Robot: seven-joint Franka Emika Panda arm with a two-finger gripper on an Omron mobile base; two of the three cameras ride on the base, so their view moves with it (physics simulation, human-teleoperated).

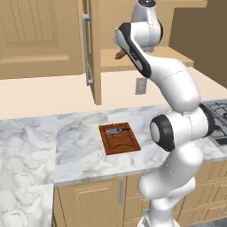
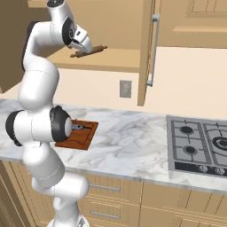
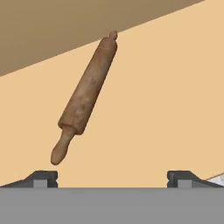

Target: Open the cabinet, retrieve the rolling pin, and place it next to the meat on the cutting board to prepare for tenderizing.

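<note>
One rolling pin [image 3: 87, 96] is lying ahead of the gripper [image 3: 112, 177], long axis running 7 to 1 o'clock. Gripper is gaping fully wide, holding nothing.

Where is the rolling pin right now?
The rolling pin lies on the shelf inside the open cabinet, just ahead of the open hand, high above the cutting board.

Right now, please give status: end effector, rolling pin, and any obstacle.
End effector open, holding nothing, at the open cabinet. Rolling pin lies on the cabinet shelf ahead, not grasped. Meat waits on cutting board. No obstacle seen.
</note>
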